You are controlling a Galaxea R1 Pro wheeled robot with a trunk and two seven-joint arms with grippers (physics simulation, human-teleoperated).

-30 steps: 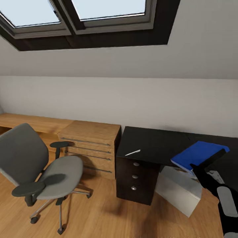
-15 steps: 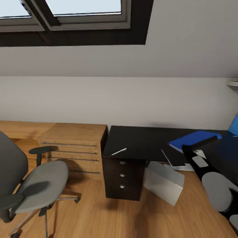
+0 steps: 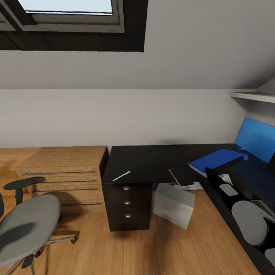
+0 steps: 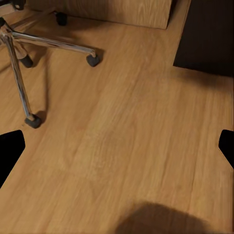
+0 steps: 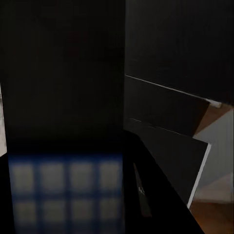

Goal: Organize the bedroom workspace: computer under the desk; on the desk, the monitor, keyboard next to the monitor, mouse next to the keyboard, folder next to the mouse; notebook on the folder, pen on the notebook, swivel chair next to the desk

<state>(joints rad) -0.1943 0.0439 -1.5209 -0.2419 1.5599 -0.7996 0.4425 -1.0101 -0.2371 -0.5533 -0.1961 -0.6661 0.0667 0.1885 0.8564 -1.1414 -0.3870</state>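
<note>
I see the black tabletop (image 3: 152, 162) ahead, the swivel chair (image 3: 26, 225) at my left, the computer (image 3: 173, 204) on the floor beneath. My right hand (image 3: 223, 168) carries the folder (image 3: 214, 159) over the tabletop; the notebook (image 3: 183, 176) overhangs its edge, the pen (image 3: 121, 176) lies apart. My left hand's (image 4: 117, 151) fingers are spread, empty.
</note>
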